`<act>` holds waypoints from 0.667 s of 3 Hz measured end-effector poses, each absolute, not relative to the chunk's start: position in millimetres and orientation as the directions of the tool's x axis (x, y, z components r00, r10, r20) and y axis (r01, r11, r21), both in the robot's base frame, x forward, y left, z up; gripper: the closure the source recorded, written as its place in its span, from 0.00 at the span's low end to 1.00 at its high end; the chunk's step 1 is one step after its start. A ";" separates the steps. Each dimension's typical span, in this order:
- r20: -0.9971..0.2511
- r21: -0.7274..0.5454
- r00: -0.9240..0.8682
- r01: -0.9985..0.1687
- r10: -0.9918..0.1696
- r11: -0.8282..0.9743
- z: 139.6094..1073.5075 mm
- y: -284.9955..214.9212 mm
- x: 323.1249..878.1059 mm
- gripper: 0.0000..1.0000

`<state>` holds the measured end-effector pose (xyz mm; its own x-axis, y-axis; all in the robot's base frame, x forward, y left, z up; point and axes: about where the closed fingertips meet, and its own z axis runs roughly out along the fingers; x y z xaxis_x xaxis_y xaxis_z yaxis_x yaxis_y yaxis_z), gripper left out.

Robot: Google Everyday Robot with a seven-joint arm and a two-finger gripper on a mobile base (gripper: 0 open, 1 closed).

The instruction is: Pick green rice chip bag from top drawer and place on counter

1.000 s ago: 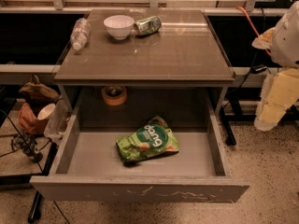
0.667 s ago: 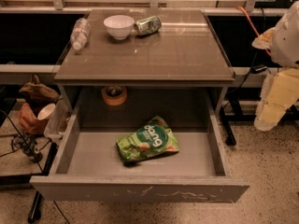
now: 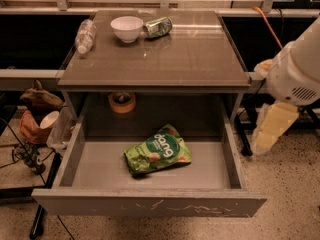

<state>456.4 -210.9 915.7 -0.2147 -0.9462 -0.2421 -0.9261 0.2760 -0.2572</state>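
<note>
While the gripper (image 3: 272,129) hangs over speckled floor (image 3: 295,194) just outside the drawer's (image 3: 150,204) right wall, it is fully open. Left of it, the bag (image 3: 157,149) lies flat on the drawer bottom. Up and left, the counter (image 3: 190,54) holds a bowl (image 3: 126,28), can (image 3: 159,27) and bottle (image 3: 85,35). Under the counter sits perhaps a tape roll (image 3: 121,102).

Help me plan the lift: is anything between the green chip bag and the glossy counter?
Nothing visible. The crinkly green chip bag lies uncovered in the open grey drawer; the gripper hangs outside its right wall.
</note>
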 end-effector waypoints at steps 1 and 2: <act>-0.273 -0.257 -0.176 -0.934 -0.946 0.248 863.0 -196.2 480.9 0.00; -0.302 -0.249 -0.093 -0.953 -0.949 0.173 812.2 -170.2 511.6 0.00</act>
<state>511.6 -170.2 812.2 -0.0932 -0.9489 -0.3015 -0.9529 0.1729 -0.2494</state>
